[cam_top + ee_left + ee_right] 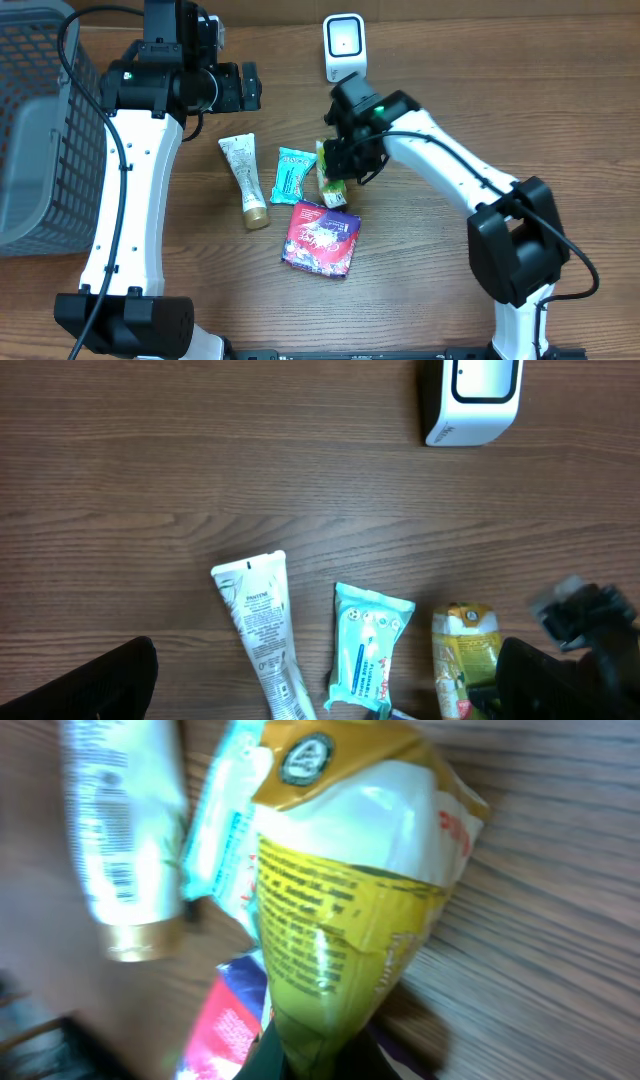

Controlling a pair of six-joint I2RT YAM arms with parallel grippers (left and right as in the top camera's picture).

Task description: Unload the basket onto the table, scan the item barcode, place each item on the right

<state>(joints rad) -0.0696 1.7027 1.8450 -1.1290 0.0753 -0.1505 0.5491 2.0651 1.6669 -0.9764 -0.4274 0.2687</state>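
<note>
Item: yellow pouch (345,910), held just above the bench (450,80) beside the teal packet (292,172).
Right gripper (345,170): clamped on the pouch's middle.
Left gripper (245,87): wide, empty.
Handling: probably light, soft, slippery film; grip the sealed end.

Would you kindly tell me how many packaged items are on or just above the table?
4: white tube leftmost, teal pack beside it, yellow pouch pinched by the right tool, purple packet nearest the robot. No others visible.

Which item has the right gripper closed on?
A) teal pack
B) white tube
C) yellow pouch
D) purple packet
C: in the right wrist view the right gripper pinches the middle of the yellow pouch, with its jaws shut on it.
</note>
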